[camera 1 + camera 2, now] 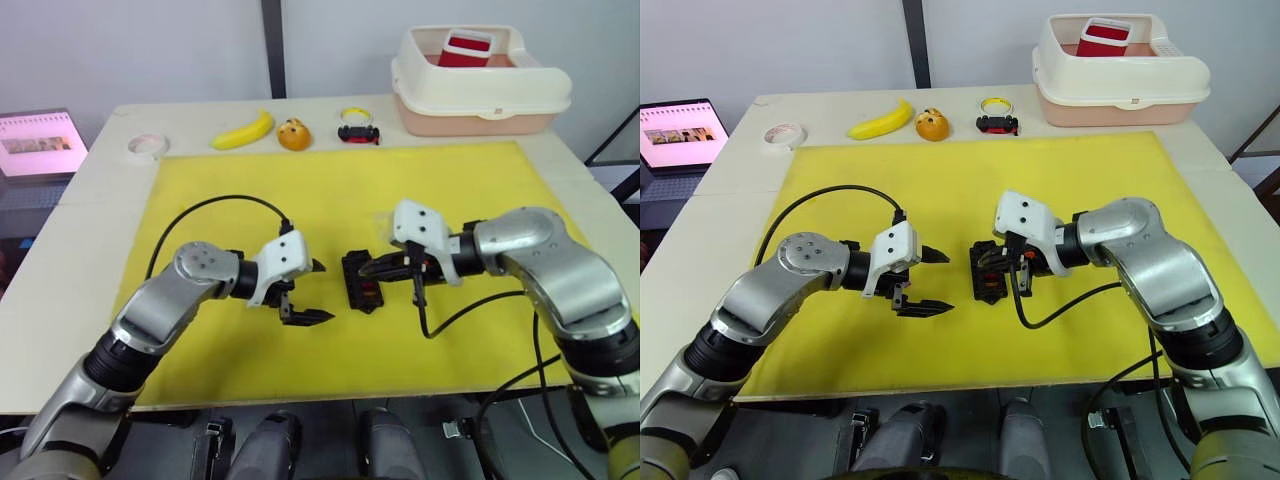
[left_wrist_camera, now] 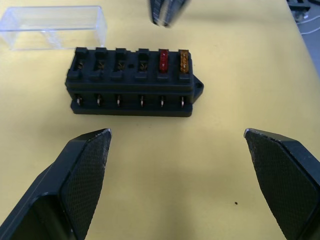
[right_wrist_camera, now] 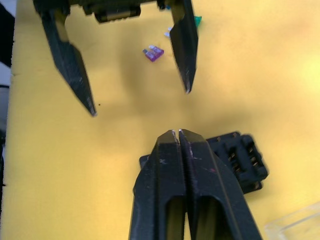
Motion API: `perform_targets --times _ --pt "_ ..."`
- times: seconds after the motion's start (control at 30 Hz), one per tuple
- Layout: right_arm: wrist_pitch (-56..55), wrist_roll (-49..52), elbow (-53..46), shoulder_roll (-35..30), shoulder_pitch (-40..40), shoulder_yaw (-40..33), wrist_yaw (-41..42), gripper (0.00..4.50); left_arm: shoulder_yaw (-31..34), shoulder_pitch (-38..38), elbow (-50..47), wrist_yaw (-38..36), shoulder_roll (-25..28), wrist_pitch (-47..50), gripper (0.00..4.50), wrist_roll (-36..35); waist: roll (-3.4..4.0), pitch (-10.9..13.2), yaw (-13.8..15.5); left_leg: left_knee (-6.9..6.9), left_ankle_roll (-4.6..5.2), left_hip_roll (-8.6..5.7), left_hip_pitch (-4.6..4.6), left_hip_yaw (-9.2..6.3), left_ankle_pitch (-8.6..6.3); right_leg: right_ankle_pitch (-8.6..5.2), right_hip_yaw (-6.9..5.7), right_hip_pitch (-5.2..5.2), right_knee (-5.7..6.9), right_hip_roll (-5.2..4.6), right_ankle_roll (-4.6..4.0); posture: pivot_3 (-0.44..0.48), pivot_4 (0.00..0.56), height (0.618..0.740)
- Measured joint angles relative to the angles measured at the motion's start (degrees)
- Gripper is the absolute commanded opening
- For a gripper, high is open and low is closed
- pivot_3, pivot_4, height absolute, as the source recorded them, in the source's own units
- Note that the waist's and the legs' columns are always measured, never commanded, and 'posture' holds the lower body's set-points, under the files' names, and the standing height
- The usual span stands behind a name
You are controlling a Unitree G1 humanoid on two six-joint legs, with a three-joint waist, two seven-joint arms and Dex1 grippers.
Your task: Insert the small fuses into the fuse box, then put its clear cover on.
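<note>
The fuse box (image 2: 132, 82), a black block with a row of six slots, lies near the middle of the yellow mat (image 1: 330, 180), between the two grippers. A red fuse (image 2: 163, 61) and an orange fuse (image 2: 183, 61) sit in its two end slots; the other four look empty. The left gripper (image 2: 177, 137) faces the box from close by, its fingers spread wide, holding nothing. The right gripper (image 3: 179, 131) hangs over the box, its fingers pressed together, seemingly empty. The clear cover (image 2: 52, 27) lies just beyond the box. A purple fuse (image 3: 153, 53) and a teal one (image 3: 197, 20) lie loose under the left gripper.
</note>
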Motion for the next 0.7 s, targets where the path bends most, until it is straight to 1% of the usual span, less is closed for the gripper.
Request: perform_targets --times 0.3,0.53,0.7 --pt "-4.8 0.4 0.3 0.1 5.2 0.2 -6.7 0.05 0.0 -0.3 0.1 -0.9 -0.1 -0.1 4.50 0.1 0.00 0.0 -0.1 0.00 0.00 0.00 0.00 0.00 0.00 0.00 0.00 0.00 0.00 0.00 0.00 0.000 0.150 0.740" --pt "-5.8 0.5 2.4 -0.7 6.6 1.3 -7.4 0.05 0.0 -0.4 0.1 -0.9 -0.2 -0.2 4.50 0.6 0.00 0.0 -0.1 0.00 0.00 0.00 0.00 0.00 0.00 0.00 0.00 0.01 -0.01 0.01 0.00 0.000 0.150 0.740" --pt "-8.6 0.4 3.4 -1.4 7.3 2.4 -7.6 0.05 0.0 -0.4 0.1 -0.8 -0.3 -0.7 4.50 0.7 0.00 0.0 -0.1 0.00 0.00 0.00 0.07 0.00 0.00 0.00 0.00 0.08 -0.01 0.01 0.00 0.000 0.150 0.740"
